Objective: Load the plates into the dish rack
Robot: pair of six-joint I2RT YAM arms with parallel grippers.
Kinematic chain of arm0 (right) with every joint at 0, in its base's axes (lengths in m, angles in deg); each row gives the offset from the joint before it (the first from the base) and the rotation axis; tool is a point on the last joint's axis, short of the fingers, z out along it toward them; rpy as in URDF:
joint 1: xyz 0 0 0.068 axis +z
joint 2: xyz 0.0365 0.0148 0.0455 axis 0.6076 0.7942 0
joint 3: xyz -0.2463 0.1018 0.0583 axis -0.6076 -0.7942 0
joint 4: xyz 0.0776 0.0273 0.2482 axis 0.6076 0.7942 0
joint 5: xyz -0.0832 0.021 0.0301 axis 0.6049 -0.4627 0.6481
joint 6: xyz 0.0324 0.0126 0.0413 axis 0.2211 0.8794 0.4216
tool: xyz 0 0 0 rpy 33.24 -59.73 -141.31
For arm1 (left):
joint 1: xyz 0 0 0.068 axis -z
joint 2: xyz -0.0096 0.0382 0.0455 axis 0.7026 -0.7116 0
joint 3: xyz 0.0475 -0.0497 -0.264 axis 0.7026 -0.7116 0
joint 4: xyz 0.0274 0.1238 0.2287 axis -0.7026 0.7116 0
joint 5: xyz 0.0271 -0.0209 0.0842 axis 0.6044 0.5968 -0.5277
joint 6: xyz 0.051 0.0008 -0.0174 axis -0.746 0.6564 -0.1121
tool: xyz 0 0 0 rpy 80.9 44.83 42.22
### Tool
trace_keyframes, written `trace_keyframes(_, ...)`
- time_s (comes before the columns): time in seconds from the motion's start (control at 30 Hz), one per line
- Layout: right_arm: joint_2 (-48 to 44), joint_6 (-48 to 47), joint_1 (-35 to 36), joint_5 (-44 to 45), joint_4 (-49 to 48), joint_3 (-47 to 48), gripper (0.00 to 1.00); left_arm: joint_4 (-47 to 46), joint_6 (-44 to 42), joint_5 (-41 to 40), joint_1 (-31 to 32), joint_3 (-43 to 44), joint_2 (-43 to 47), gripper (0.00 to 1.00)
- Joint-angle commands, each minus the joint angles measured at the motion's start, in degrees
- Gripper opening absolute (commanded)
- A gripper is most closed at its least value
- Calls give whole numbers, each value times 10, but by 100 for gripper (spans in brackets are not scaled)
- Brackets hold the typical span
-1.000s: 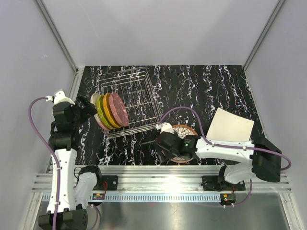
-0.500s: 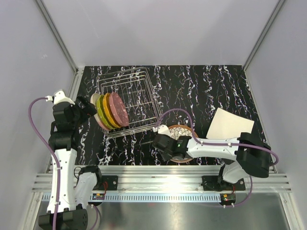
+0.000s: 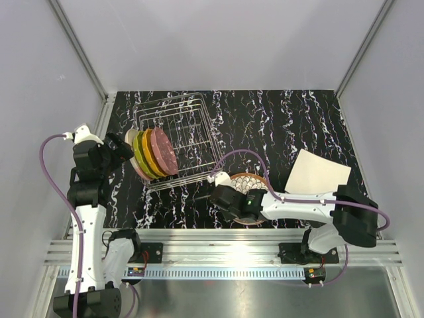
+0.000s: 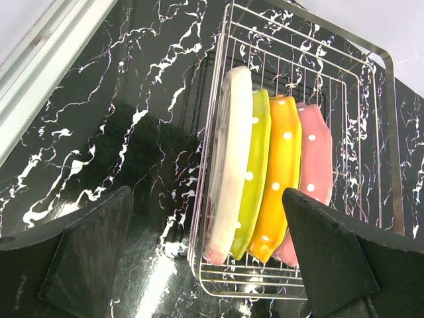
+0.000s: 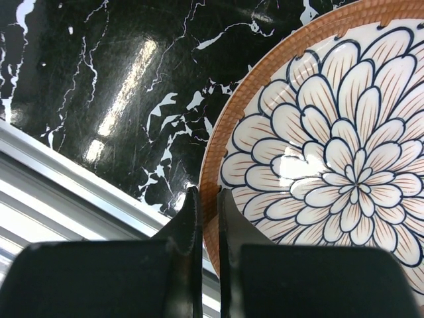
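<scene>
— So, how far along?
— Four plates (image 4: 278,179) upright in dish rack (image 4: 391,132). Two left: petal plate (image 5: 331,165) flat nr table's near edge, my right gripper (image 5: 209,199) pinched on its rim; cream plate (image 3: 318,173) far right, untouched. Meanwhile my left gripper (image 4: 205,192) gapes wide by rack.

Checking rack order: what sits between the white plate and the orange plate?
The lime-green plate, on edge in the dish rack; the left wrist view shows it.
</scene>
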Motion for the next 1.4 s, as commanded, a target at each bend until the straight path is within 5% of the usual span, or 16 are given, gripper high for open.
trace_keyframes(0.0,-27,59,11,-72,-16,16,0,-29,-1,9,-3,1,-1,99)
trace_keyframes(0.47,-77,61,34,-17,52,63,0,-37,-13,51,-1,-3,8,99)
trace_keyframes(0.7,-102,50,43,-11,10,29,0,-13,-15,2,76,23,31,99)
trace_keyframes(0.93,-139,45,48,-1,-6,0,0,42,75,185,83,21,40,99)
trace_keyframes(1.13,-174,43,53,-6,-32,-29,0,27,154,208,178,-49,84,99)
trace_keyframes(1.37,-168,40,59,-8,-45,-33,0,-47,207,142,359,-77,20,99)
